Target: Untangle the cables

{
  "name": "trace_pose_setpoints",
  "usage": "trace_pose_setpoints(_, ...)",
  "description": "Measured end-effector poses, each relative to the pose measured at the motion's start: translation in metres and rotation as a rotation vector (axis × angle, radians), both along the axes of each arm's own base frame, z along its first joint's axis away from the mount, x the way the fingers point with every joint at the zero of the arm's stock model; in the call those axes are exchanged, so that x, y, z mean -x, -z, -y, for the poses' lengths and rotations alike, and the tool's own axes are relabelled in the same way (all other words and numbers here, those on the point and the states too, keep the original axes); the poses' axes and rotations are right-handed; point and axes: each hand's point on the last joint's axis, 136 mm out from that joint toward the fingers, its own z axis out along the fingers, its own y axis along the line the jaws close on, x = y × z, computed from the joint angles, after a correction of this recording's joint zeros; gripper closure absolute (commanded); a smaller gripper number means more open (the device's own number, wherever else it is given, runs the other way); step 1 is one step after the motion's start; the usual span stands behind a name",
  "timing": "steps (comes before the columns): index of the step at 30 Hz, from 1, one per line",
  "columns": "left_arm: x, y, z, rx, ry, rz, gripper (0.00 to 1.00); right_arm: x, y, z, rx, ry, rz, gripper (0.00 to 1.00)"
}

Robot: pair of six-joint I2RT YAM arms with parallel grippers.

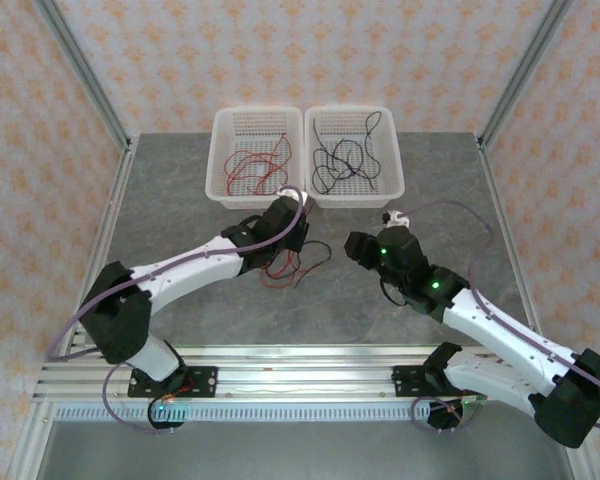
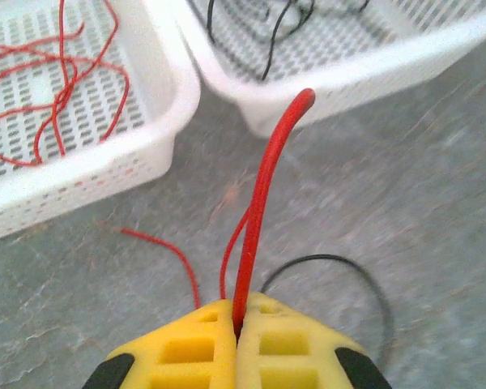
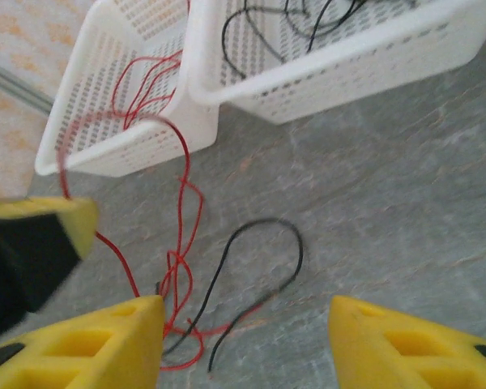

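A loose tangle of red and black cables lies on the grey table in front of the baskets. My left gripper is shut on a red cable, which stands up stiffly from between the yellow fingers. In the top view the left gripper sits right over the tangle. My right gripper is open just right of the pile and above it, with nothing between its fingers. Below it, a black cable forms a loop beside the knotted red cables. From above, the right gripper faces the tangle.
Two white slotted baskets stand side by side at the back. The left basket holds red cables and the right basket holds black ones. Metal frame posts run along the table's left and right sides.
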Motion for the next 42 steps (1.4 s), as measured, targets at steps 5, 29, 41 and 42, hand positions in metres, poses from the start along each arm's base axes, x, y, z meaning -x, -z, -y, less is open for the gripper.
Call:
trace_pose_setpoints(5,0.006,-0.039,0.003,0.113,-0.009,0.038,1.0,0.003,0.026,-0.024,-0.128,-0.062,-0.054,0.45)
trace_pose_setpoints(29,0.037,-0.082,0.009,0.284,0.007,0.041,1.0,-0.027,0.09,-0.094,-0.143,-0.074,-0.172,0.48)
trace_pose_setpoints(41,0.052,-0.11,0.01,0.331,0.046,0.069,1.0,-0.053,0.118,-0.101,-0.053,-0.015,-0.178,0.55)
trace_pose_setpoints(42,0.053,-0.114,0.01,0.337,0.047,0.076,1.0,-0.054,0.123,-0.1,-0.041,-0.009,-0.18,0.56)
